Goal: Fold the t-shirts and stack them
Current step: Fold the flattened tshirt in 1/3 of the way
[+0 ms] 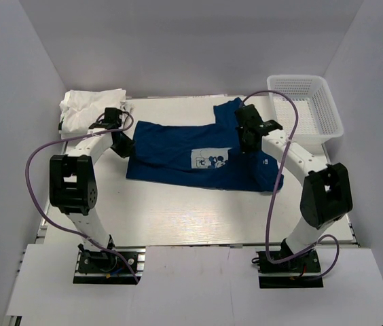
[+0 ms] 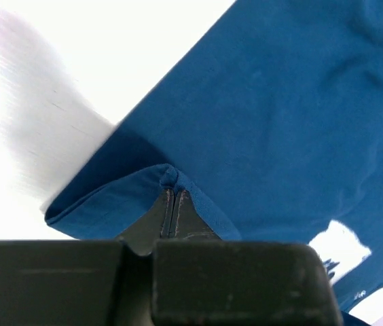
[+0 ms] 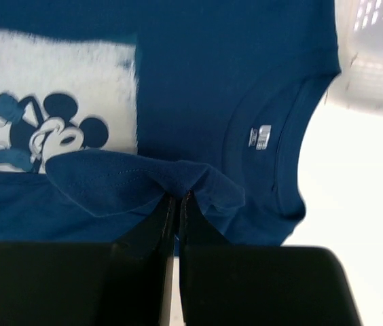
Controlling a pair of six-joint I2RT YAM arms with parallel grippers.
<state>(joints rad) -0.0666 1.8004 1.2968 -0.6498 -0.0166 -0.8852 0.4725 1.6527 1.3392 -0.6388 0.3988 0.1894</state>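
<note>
A dark navy t-shirt point(image 1: 178, 153) lies spread across the table's middle, its white chest print point(image 1: 208, 160) facing up. My left gripper point(image 1: 125, 145) is at the shirt's left edge, shut on a pinched fold of blue cloth point(image 2: 169, 178). My right gripper point(image 1: 247, 144) is over the shirt's right part, shut on a bunched flap point(image 3: 178, 178) between the print point(image 3: 62, 81) and the collar label point(image 3: 261, 136). A pile of white t-shirts point(image 1: 86, 109) sits at the back left corner.
A white plastic mesh basket point(image 1: 308, 102) stands at the back right, and its corner point(image 3: 375, 61) shows in the right wrist view. Grey walls enclose the table on three sides. Bare tabletop point(image 1: 191, 217) lies in front of the shirt.
</note>
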